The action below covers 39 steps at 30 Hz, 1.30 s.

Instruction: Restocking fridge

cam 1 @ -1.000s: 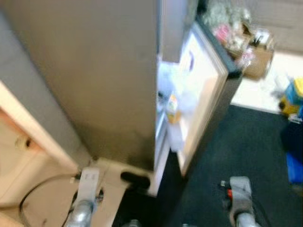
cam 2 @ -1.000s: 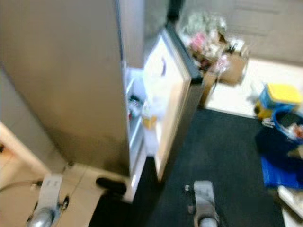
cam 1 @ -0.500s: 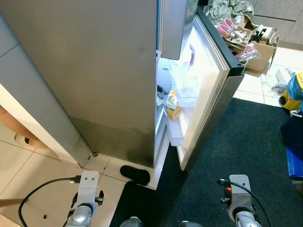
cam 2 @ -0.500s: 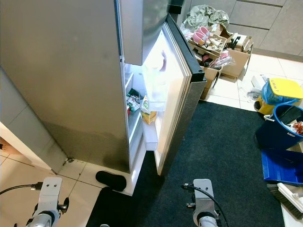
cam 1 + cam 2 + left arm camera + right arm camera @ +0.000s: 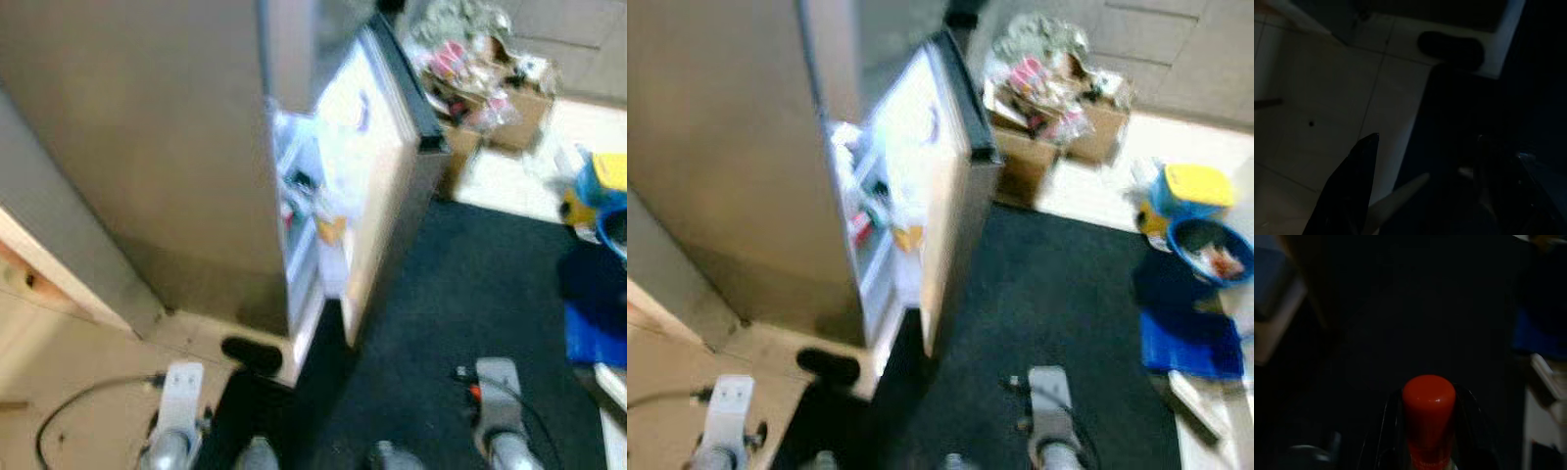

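The right gripper (image 5: 1427, 450) was clamped around a red-capped bottle (image 5: 1428, 418) (body hidden). The left gripper (image 5: 1420, 188) hung spread apart, empty, above the floor tiles (image 5: 1327, 98).

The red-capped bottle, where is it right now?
The red-capped bottle sits between the right gripper's fingers in the right wrist view, above the dark rug.

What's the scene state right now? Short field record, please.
fridge: door open, lit shelves stocked
floor: dark rug in front of the fridge, a dark shoe-like thing at its base
right tool: shut on a red-capped bottle, held low over the rug
left tool: open, empty, hanging over tile floor
clutter: cardboard box, blue bucket to the right
image: head views blurred
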Motion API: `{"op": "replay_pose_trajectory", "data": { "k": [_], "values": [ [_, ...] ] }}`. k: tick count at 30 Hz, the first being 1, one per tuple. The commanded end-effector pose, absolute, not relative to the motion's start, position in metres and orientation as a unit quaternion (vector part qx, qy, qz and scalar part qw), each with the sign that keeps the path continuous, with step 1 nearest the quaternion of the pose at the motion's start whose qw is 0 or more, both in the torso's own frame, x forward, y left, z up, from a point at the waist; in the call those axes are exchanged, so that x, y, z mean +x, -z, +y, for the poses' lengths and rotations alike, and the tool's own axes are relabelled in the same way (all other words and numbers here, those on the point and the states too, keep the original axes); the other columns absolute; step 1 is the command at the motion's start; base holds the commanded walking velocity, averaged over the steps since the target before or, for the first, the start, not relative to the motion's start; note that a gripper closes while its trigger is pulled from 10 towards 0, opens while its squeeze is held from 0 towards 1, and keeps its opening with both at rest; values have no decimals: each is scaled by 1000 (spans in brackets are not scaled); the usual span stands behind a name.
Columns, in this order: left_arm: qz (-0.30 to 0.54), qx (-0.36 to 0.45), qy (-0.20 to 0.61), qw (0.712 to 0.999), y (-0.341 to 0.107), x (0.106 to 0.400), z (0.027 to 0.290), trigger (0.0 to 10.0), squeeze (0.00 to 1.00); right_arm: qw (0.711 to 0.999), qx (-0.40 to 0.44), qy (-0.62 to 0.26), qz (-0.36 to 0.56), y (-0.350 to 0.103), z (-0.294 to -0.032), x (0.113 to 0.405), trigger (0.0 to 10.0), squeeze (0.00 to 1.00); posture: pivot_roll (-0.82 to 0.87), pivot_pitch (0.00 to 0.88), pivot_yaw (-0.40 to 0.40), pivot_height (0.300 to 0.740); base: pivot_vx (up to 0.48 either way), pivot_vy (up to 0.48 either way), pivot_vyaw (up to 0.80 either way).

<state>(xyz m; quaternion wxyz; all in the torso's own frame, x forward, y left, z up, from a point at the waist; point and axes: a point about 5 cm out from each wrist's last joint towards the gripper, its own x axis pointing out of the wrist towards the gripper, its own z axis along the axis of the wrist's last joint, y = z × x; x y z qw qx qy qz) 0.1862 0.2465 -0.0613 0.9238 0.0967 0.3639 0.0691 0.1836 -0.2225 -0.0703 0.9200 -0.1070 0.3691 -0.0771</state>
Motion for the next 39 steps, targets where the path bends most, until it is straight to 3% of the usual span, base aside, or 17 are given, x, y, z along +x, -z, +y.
{"op": "replay_pose_trajectory", "data": {
  "k": [1,10,29,39],
  "values": [
    [380,98,-71,917,66,178,249,10000,0,921,-102,74,368,71,-217,185,10000,0,24,105,-40,740,0,-416,0],
    [380,100,-70,917,65,179,248,10000,0,921,-102,74,368,71,-217,185,10000,0,23,103,-39,740,0,-348,0],
    [386,101,-75,914,66,178,249,10000,0,922,-106,71,365,71,-215,186,10000,0,21,109,-39,740,0,0,0],
    [384,102,-72,915,66,179,248,10000,0,921,-114,75,366,70,-217,186,10000,0,20,109,-39,740,0,0,638]
  ]
}}
